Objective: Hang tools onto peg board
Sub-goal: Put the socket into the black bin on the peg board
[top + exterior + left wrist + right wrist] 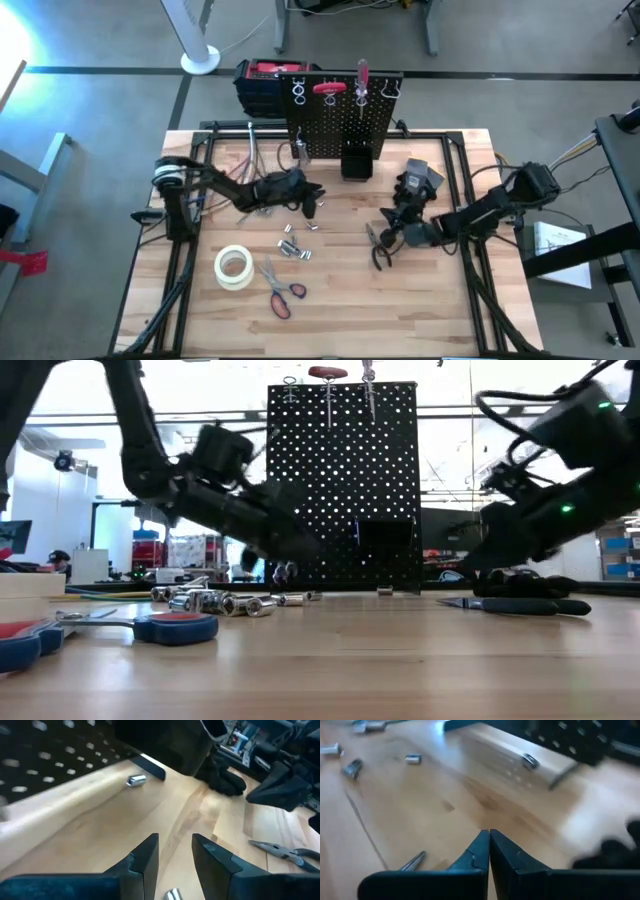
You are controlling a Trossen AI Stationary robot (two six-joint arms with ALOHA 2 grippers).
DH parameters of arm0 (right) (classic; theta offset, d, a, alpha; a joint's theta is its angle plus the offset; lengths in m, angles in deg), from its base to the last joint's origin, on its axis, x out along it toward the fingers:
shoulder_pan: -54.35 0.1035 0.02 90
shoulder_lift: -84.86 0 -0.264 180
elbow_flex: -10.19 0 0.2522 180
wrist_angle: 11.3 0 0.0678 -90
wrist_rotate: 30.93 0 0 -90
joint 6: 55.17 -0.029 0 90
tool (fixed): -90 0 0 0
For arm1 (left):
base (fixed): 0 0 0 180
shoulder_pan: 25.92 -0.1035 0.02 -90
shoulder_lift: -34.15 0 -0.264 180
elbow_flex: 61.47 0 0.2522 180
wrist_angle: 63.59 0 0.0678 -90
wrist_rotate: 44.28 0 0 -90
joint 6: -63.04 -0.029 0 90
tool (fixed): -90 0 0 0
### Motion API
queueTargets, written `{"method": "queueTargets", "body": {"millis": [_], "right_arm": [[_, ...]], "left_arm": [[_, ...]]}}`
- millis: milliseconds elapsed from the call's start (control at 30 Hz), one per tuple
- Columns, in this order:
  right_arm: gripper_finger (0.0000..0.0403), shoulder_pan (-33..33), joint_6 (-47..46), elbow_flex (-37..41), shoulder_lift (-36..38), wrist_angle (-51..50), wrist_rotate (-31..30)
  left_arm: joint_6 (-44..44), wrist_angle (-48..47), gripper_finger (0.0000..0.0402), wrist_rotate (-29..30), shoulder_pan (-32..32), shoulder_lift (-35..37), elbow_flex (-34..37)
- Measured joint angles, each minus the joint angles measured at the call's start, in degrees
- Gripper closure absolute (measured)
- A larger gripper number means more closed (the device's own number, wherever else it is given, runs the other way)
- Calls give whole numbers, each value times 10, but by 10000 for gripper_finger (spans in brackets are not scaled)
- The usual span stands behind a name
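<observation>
The left gripper (312,203) is seen low over the middle of the table (420,310), just in front of the peg board (345,120). In the left wrist view its fingers (145,855) stand parted with a narrow gap between them, and nothing is held in that gap; bare wood shows through it. The right gripper (392,238) is placed on the right half of the table, next to the black-handled pliers (378,250). In the right wrist view its fingers (475,857) are pressed together with no gap and nothing between them; the pointed tip of the pliers (412,861) lies just beside them on the wood, and whether it is touched cannot be told.

The peg board stands upright at the far edge, with a red-handled tool (329,89) and a red-handled screwdriver (362,75) hung along its top. A small black bin (355,160) is fixed at its lower right; its contents cannot be made out. A red-and-black toolbox (262,82) is partly hidden behind the board.

Small silver sockets (293,245) lie scattered near the left gripper, and one more (135,780) rests close to the foot of the board. The red-handled scissors (280,292) lie near the front, right of the white tape roll (234,266). A black glove (420,180) lies beyond the right gripper. In the low view the scissors (150,627) are cut off at the left edge.
</observation>
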Motion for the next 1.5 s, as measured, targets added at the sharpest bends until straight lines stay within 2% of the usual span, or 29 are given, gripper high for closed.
{"method": "queueTargets", "body": {"millis": [133, 300, 367, 733, 867, 1033, 1133, 1267, 1500], "right_arm": [[403, -66, 142, 2, 2, 41, 106], [403, -114, 154, -20, 2, 44, 301], [403, -109, 153, -34, 1, 44, 345], [403, -73, 116, -131, 1, 40, 332], [403, -67, 112, -155, 1, 30, 332], [403, -53, 88, -165, 1, 13, 326], [395, -28, 54, -165, 1, 13, 270], [374, 4, 32, -163, 1, 9, 239], [327, 29, 16, -162, 1, -10, 237]], "left_arm": [[10, 4, 300, -33, 0, -51, -30], [26, 40, 321, -84, 6, -77, -19], [25, 43, 328, -84, 14, -71, -3], [29, 29, 336, -54, 52, 6, 81], [11, 9, 336, -5, 67, 19, 92], [0, -84, 325, 17, 71, 15, 56], [-2, -144, 302, 46, 76, 10, 23], [-12, -157, 269, 85, 77, 7, 6], [-20, -185, 232, 85, 74, 7, -26]]}}
